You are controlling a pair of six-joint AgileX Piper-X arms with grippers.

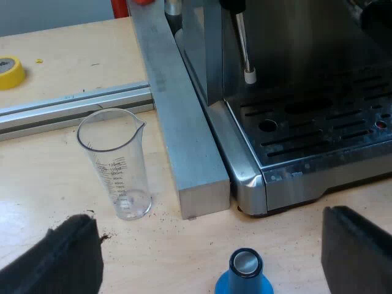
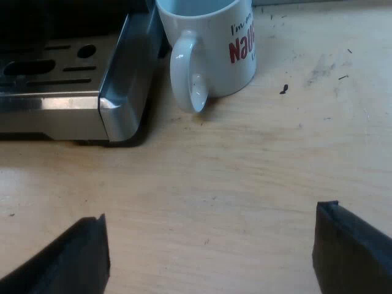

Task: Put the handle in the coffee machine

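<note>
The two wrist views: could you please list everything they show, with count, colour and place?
espresso machine: one, silver, drip tray toward both arms.
metal bar: one, grey, along the machine's side.
measuring glass: one, clear, upright beside the bar.
tamper: one, blue, on the table near the machine's front.
tape roll: one, yellow, past the glass.
mug: one, white with red lettering, beside the machine's corner.
left fingers: two, black, open.
right fingers: two, black, open, near the mug.
</note>
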